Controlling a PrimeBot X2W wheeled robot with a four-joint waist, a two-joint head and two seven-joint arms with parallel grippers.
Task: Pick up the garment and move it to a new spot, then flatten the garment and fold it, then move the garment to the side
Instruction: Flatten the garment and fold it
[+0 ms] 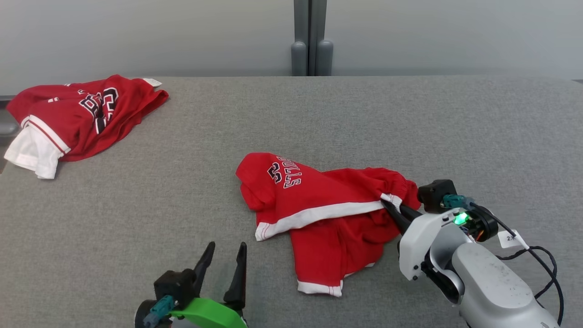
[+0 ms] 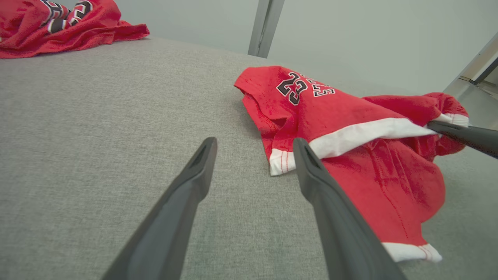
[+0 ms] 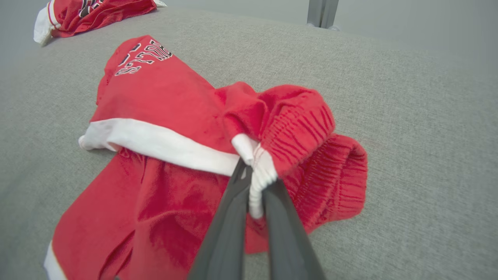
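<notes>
The garment [image 1: 319, 205] is a pair of red shorts with white trim and black lettering, lying crumpled at the middle of the grey table. My right gripper [image 1: 388, 206] is shut on the white trim by its gathered waistband at the garment's right end; the right wrist view shows the garment [image 3: 163, 116] with a fold of white fabric pinched between my right gripper [image 3: 255, 182] fingers. My left gripper [image 1: 226, 251] stands open near the front edge, left of the garment's lower leg, touching nothing. Its fingers [image 2: 194, 182] frame mostly bare table in the left wrist view.
A second red garment [image 1: 77, 114] with white trim lies bunched at the table's far left corner. The grey fabric-covered table [image 1: 410, 127] runs wide to the right and back. A grey post [image 1: 312, 41] stands behind the far edge.
</notes>
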